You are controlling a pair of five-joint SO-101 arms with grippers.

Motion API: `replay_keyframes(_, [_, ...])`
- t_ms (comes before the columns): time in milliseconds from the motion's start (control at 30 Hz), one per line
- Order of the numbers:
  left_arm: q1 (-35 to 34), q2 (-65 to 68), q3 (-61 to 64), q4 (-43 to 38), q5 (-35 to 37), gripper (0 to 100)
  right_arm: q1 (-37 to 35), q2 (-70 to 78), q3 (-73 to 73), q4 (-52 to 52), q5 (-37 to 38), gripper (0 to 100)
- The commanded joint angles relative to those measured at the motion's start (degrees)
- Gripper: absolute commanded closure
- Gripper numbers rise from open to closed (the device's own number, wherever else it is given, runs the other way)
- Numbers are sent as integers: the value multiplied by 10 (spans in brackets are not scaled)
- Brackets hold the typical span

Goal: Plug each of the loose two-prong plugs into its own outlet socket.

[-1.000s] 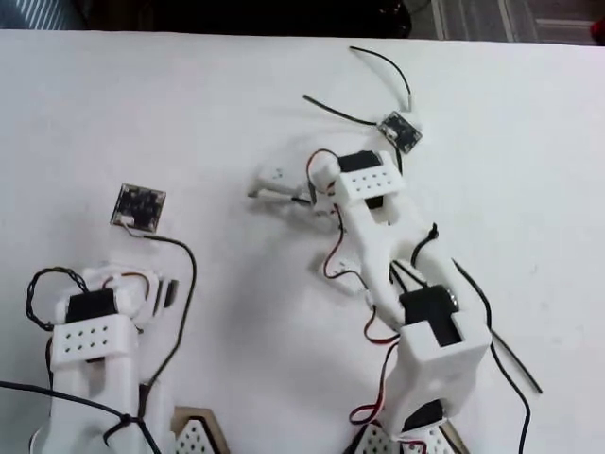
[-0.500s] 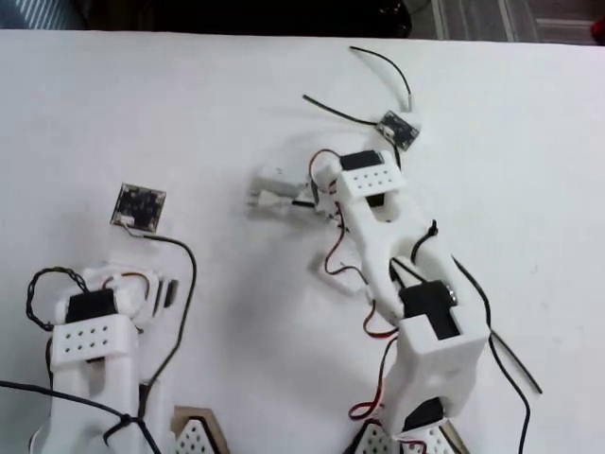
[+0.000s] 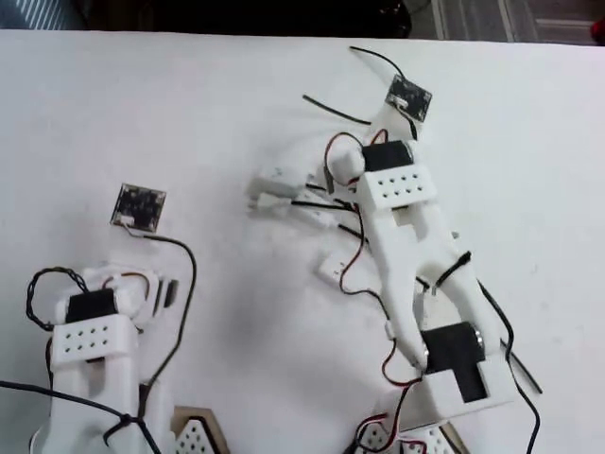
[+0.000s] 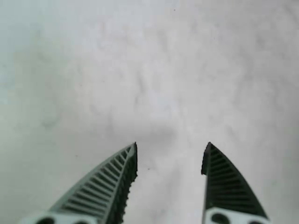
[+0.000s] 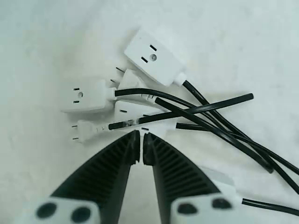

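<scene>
Several white outlet sockets and two-prong plugs lie tangled with black cords in the table's middle (image 3: 276,189). In the right wrist view one socket (image 5: 156,56) lies farthest out and a second socket (image 5: 86,95) lies beside it. A loose plug (image 5: 86,129) rests just ahead of my right gripper (image 5: 141,140), which is shut with nothing in it. Another plug (image 5: 125,79) sits between the sockets. My left gripper (image 4: 170,158) hangs open over bare table at the near left, far from the pile.
A small circuit board (image 3: 142,206) with a black lead lies ahead of the left arm (image 3: 90,331). A second board (image 3: 408,97) sits beyond the right arm (image 3: 397,189). A small white piece (image 3: 331,268) lies beside that arm. Cords trail at the right.
The right arm has stretched toward the far right, and the board behind it has shifted farther back. The small white piece beside the arm now shows. The left arm has not moved.
</scene>
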Motion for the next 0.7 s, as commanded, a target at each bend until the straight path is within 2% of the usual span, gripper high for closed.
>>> replay_keyframes(0, [-1,-13,-1,-9,-3,774,1,-21,-5,-6,8,978])
replay_keyframes(100, [-1,-13,-1,-9,-3,774,1,9,-5,-29,6,903])
replay_keyframes(233, [-1,-13,-1,-9,-3,774,1,64,-11,-33,-33,789])
replay_keyframes(533, [-1,-13,-1,-9,-3,774,-6,187,-89,-34,-38,788])
replay_keyframes(667, [-1,-13,-1,-9,-3,774,-3,227,-127,-29,-69,787])
